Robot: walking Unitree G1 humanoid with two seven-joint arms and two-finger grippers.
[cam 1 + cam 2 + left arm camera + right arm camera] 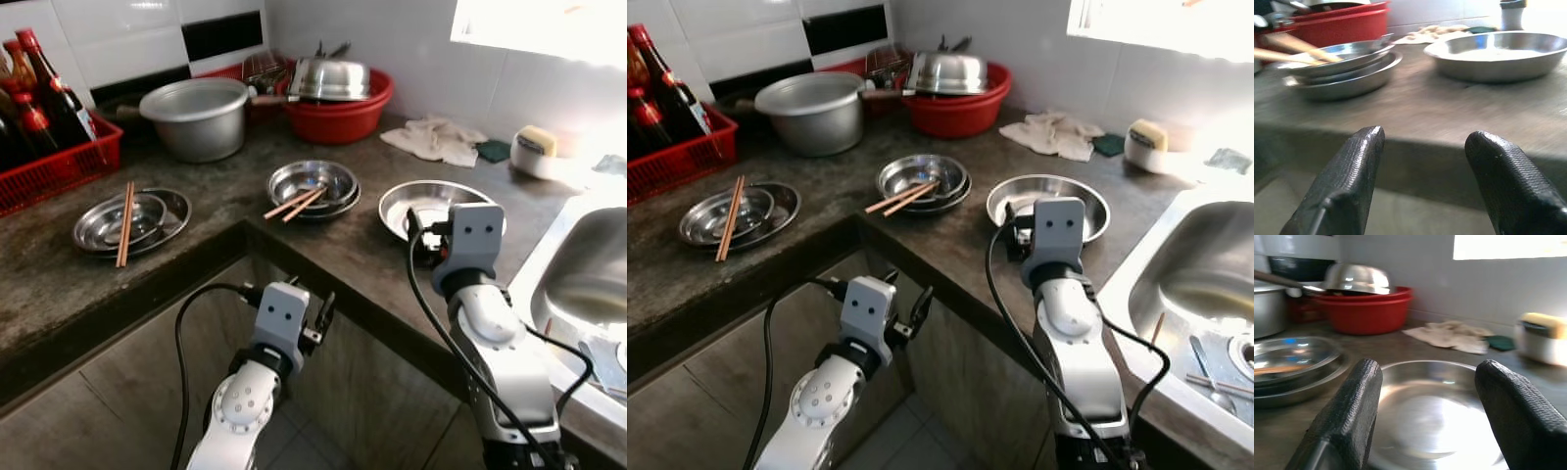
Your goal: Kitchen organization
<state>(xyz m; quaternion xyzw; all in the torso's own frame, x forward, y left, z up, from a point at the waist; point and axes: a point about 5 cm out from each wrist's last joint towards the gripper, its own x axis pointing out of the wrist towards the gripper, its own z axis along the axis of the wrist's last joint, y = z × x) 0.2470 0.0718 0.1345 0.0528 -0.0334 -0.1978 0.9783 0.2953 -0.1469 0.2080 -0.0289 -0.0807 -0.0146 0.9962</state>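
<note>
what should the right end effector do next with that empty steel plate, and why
Probably ease the right end effector forward and down to the near rim of the empty round steel plate: its fingers are open and it hovers at that edge of the dark stone counter, nothing gripped.

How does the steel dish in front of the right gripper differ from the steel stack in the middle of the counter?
The single dish is empty; the middle stack carries chopsticks across its rim. The single dish is one wide shallow piece; the middle stack is nested bowls. The right gripper is open just before the single dish; the middle stack has none near. Both are shiny steel.
</note>
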